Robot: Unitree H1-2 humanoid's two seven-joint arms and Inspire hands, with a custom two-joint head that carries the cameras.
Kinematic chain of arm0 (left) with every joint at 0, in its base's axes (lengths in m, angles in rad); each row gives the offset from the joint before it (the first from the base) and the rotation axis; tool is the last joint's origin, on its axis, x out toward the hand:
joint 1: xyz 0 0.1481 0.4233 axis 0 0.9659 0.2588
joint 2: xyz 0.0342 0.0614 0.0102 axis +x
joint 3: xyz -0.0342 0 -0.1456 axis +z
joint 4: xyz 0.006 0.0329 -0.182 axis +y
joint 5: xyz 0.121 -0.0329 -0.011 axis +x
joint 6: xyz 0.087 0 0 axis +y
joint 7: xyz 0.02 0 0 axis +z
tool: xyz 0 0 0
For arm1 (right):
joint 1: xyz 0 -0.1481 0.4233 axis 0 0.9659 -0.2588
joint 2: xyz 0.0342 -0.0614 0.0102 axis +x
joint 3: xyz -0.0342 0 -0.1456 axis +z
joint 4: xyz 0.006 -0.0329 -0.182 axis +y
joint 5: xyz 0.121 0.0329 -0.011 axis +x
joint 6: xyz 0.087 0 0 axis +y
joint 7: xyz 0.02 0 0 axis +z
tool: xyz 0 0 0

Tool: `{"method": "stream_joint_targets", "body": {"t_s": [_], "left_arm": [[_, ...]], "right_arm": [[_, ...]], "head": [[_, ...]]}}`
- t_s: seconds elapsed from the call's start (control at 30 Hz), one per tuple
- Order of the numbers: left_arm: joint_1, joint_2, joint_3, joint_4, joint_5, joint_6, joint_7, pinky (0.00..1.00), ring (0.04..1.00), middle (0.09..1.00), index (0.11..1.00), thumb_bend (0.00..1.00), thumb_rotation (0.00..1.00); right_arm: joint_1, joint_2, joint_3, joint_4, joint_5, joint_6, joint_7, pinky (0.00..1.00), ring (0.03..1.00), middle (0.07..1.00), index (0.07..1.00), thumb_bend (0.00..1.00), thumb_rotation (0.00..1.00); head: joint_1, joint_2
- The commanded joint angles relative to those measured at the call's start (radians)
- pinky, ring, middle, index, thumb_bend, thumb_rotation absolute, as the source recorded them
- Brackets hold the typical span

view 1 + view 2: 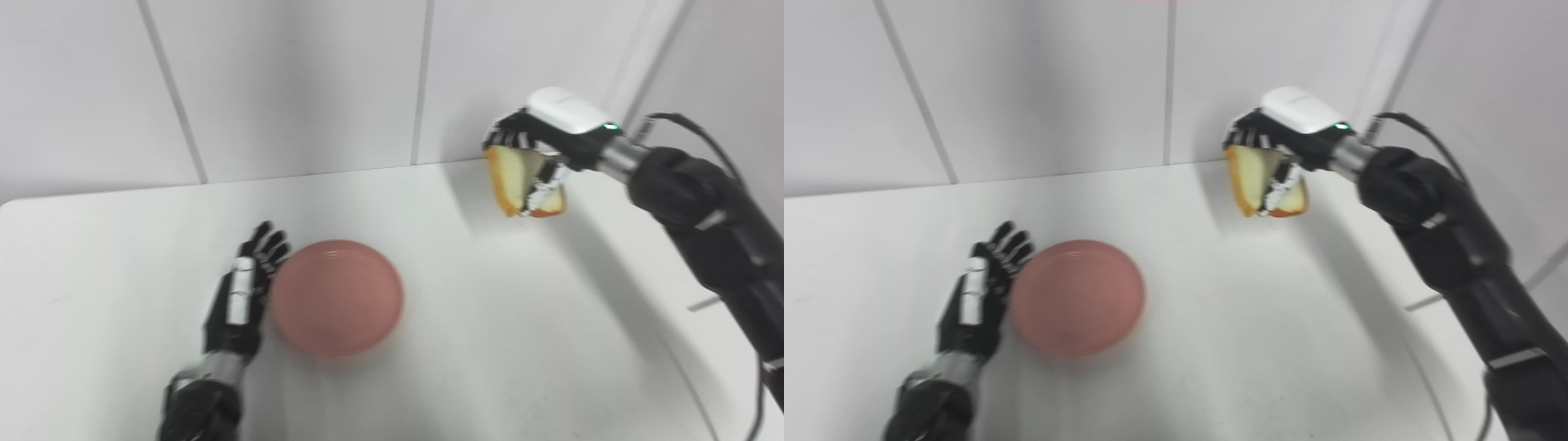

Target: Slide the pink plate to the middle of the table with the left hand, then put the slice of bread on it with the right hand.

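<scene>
Two risks: the flat, empty left hand point(240, 300) overshoots the plate point(335, 297), or the right hand point(539, 153), upper right, drops its loosely pinched bread point(511, 177)

Black arms, black-white fingers point(264, 242), white wrist cover.

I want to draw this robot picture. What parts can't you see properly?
- Slice of bread: the right robot hand wraps over it in both views, hiding its middle.
- Pink plate: blurred in both views, so touch with the left robot hand is unclear.
- Both arms: cut off by the bottom edge.
</scene>
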Motion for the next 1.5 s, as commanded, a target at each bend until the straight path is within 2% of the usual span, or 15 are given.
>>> {"method": "stream_joint_targets", "body": {"t_s": [0.0, 0.07, 0.2, 0.3, 0.4, 0.53, 0.67, 0.77, 1.0, 1.23, 1.47], "left_arm": [[0.005, -0.021, -0.016, -0.004, 0.061, -0.041, 0.050, 0.94, 0.947, 0.943, 0.948, 0.66, 0.94], [0.007, -0.033, -0.024, 0.001, 0.109, -0.075, 0.090, 0.94, 0.950, 0.945, 0.950, 0.66, 0.95], [0.008, -0.049, -0.036, 0.006, 0.156, -0.117, 0.132, 0.97, 0.964, 0.956, 0.956, 0.66, 1.00], [0.005, -0.058, -0.042, 0.019, 0.175, -0.139, 0.155, 0.98, 0.967, 0.960, 0.949, 0.71, 0.98], [0.003, -0.069, -0.045, 0.031, 0.185, -0.154, 0.177, 0.99, 0.967, 0.958, 0.946, 0.72, 0.99], [-0.004, -0.081, -0.043, 0.066, 0.172, -0.199, 0.188, 0.97, 0.959, 0.961, 0.955, 0.67, 1.00], [-0.007, -0.094, -0.042, 0.083, 0.181, -0.222, 0.208, 0.95, 0.954, 0.960, 0.956, 0.67, 1.00], [-0.004, -0.099, -0.043, 0.079, 0.190, -0.226, 0.225, 0.96, 0.957, 0.959, 0.952, 0.68, 1.00], [-0.003, -0.108, -0.039, 0.077, 0.197, -0.255, 0.272, 0.98, 0.976, 0.973, 0.967, 0.68, 1.00], [0.008, -0.117, -0.043, 0.061, 0.223, -0.271, 0.325, 0.97, 0.974, 0.980, 0.975, 0.71, 1.00], [0.011, -0.114, -0.046, 0.055, 0.212, -0.275, 0.333, 0.98, 0.970, 0.977, 0.966, 0.73, 1.00]], "right_arm": [[-0.042, 0.006, -0.023, -0.055, 0.044, 0.000, -0.002, 0.37, 0.430, 0.461, 0.510, 0.53, 0.00], [-0.052, 0.039, -0.008, -0.086, 0.068, 0.013, 0.019, 0.36, 0.426, 0.458, 0.512, 0.53, 0.00], [-0.074, 0.113, 0.027, -0.155, 0.107, 0.085, 0.084, 0.36, 0.428, 0.459, 0.512, 0.53, 0.00], [-0.093, 0.166, 0.053, -0.180, 0.142, 0.101, 0.127, 0.35, 0.418, 0.457, 0.514, 0.53, 0.00], [-0.116, 0.212, 0.081, -0.195, 0.174, 0.116, 0.170, 0.32, 0.383, 0.444, 0.518, 0.53, 0.00], [-0.131, 0.284, 0.119, -0.222, 0.152, 0.130, 0.185, 0.30, 0.371, 0.437, 0.519, 0.53, 0.00], [-0.134, 0.361, 0.158, -0.246, 0.120, 0.186, 0.189, 0.28, 0.356, 0.436, 0.517, 0.53, 0.00], [-0.134, 0.405, 0.193, -0.209, 0.094, 0.172, 0.184, 0.29, 0.360, 0.441, 0.511, 0.53, 0.00], [-0.137, 0.439, 0.238, -0.100, 0.045, 0.137, 0.178, 0.29, 0.366, 0.442, 0.511, 0.53, 0.00], [-0.148, 0.448, 0.303, -0.012, -0.071, 0.070, 0.148, 0.30, 0.377, 0.453, 0.504, 0.53, 0.00], [-0.157, 0.443, 0.362, 0.050, -0.222, -0.014, 0.087, 0.32, 0.388, 0.468, 0.496, 0.53, 0.00]], "head": [[0.077, -0.004], [0.107, -0.006], [0.171, -0.011], [0.186, -0.011], [0.197, -0.009], [0.218, 0.000], [0.233, 0.010], [0.238, 0.017], [0.229, 0.027], [0.225, 0.036], [0.218, 0.039]]}}
